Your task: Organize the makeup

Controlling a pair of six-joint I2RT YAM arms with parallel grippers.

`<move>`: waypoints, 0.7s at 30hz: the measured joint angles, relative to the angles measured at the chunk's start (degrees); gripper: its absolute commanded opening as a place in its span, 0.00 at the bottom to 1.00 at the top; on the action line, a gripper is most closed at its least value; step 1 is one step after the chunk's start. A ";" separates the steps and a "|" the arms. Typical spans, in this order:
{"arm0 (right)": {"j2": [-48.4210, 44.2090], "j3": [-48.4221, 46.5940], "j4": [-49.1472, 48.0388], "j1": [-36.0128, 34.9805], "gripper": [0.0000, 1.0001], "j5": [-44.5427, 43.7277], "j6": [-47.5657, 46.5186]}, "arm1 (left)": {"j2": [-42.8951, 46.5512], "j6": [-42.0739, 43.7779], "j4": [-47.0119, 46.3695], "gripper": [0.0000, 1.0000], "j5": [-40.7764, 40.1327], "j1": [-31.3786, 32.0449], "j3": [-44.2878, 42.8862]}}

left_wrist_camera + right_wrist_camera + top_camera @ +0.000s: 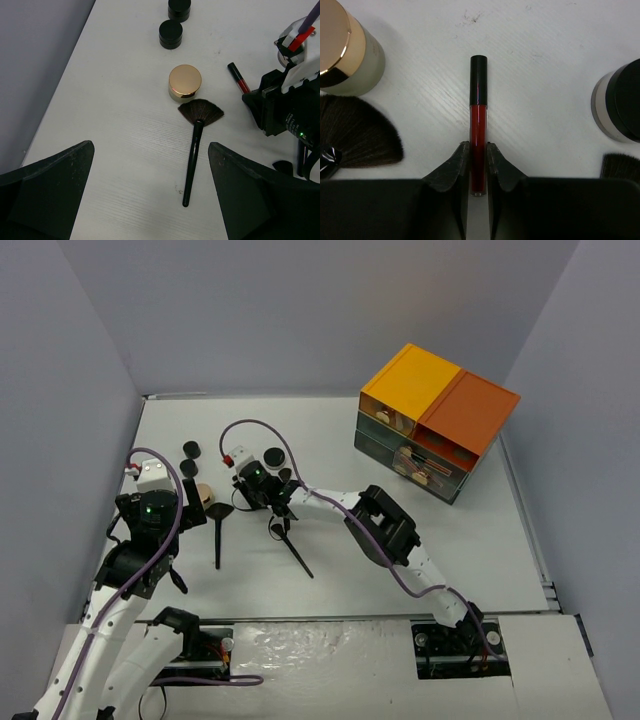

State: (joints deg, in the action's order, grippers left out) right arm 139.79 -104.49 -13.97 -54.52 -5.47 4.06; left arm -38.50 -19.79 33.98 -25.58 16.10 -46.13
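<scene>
My right gripper (478, 156) is shut on a thin red stick (478, 112) with a black cap, which lies flat on the white table; the gripper also shows in the top view (240, 483). A tan round compact (185, 82) sits just left of it, with a black fan brush (194, 145) below. Two round black jars (170, 34) stand farther back. Another black jar (620, 100) is right of the stick. A second black brush (290, 545) lies near the table's middle. My left gripper (150, 200) is open and empty high above the table, left of the fan brush.
The orange-topped dark drawer box (435, 420) stands at the back right, apart from the makeup. Grey walls close in the table (480, 540) on the left, back and right. The right arm (385, 525) stretches across the middle.
</scene>
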 measured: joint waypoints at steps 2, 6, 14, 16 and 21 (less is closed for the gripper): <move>-1.19 1.59 0.07 0.00 0.00 -0.09 -0.72 | 0.04 0.00 0.00 0.97 -0.02 0.00 0.00; -6.40 6.11 2.92 0.01 0.00 0.86 -2.84 | 0.25 0.00 0.02 0.97 -0.02 0.00 0.02; -29.88 16.70 8.78 1.92 0.00 2.46 -8.73 | 0.60 0.04 -0.06 0.97 0.49 0.00 0.02; -38.63 20.21 11.42 4.53 0.00 2.42 -9.70 | 0.44 0.04 -0.09 0.97 0.79 0.00 0.02; -55.49 25.69 16.32 14.86 0.00 -0.09 -11.36 | 0.06 0.07 -0.11 0.97 1.90 0.00 0.02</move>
State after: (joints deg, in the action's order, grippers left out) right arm 84.30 -78.80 2.35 -39.66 -5.57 -7.31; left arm -38.44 -19.73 33.87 -23.69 16.10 -46.11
